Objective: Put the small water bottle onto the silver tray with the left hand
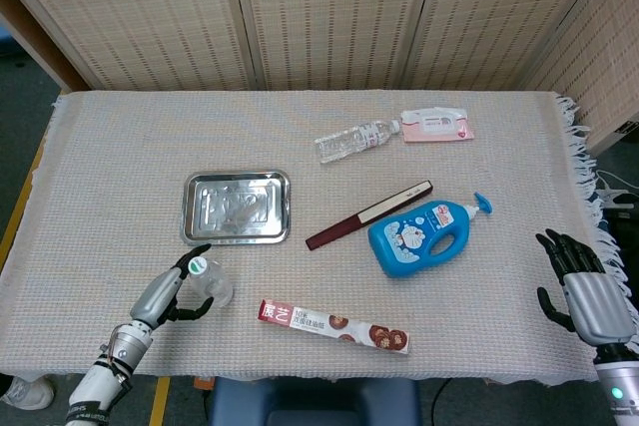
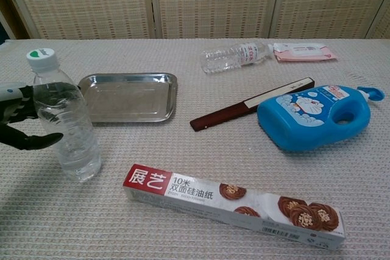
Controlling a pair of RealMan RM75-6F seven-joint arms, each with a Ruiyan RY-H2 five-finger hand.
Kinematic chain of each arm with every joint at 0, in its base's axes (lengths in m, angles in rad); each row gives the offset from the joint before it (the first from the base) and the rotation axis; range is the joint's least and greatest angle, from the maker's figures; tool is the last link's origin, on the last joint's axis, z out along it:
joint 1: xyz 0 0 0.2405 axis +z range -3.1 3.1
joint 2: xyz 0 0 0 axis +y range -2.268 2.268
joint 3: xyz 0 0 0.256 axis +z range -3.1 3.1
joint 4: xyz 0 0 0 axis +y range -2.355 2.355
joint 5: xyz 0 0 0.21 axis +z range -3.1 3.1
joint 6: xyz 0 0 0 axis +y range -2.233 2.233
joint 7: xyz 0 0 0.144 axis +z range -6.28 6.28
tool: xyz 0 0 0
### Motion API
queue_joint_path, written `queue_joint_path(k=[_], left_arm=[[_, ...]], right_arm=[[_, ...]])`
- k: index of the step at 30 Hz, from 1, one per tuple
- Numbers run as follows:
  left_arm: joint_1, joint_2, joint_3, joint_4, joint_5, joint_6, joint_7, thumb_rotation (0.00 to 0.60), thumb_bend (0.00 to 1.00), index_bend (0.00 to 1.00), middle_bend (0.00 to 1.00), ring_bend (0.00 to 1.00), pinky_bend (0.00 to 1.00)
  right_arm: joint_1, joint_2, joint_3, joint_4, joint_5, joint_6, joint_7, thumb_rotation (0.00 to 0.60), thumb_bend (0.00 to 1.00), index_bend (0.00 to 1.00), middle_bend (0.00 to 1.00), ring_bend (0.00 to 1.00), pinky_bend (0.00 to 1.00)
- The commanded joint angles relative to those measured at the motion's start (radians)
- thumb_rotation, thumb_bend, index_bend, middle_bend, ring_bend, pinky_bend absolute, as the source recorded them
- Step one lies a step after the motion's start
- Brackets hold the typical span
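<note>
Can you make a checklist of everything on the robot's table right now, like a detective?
Surface: table covered by a beige woven cloth, fringe at its right edge.
Job's things: small water bottle stands upright near the front left, green-marked cap on; silver tray lies just behind it, with nothing on it.
Clutter: second water bottle lying on its side, pink pouch beside its cap, folded fan, blue detergent bottle, baking paper box.
Hands: left hand curls around the small bottle, whether it grips yet I cannot tell; right hand hovers open just inside the right edge.
Cables: some beyond the right edge.
Surroundings: woven folding screens behind.
</note>
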Motion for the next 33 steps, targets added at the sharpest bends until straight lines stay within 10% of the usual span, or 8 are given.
queue_joint_path(k=[1,21,33], left_arm=[[-0.005,-0.012,-0.002,0.002,-0.007,-0.002,0.000,0.600,0.40,0.00,0.00,0.00,0.09],[0.008,-0.071,-0.029,0.013,-0.066,0.105,0.066,0.600,0.40,0.33,0.44,0.38,0.34],[-0.050,-0.030,-0.087,0.120,-0.073,0.297,0.505,0.600,0.40,0.40,0.50,0.43,0.40]], right_arm=[[0.001,0.001,0.000,-0.003,0.002,-0.003,-0.002,0.600,0.24,0.00,0.00,0.00,0.09],[0.002,0.003,0.003,-0.007,0.012,-0.005,-0.002,0.600,0.25,0.00,0.00,0.00,0.09],[0.004,0.005,0.001,-0.008,0.016,-0.012,-0.002,0.600,0.24,0.00,0.00,0.00,0.09]])
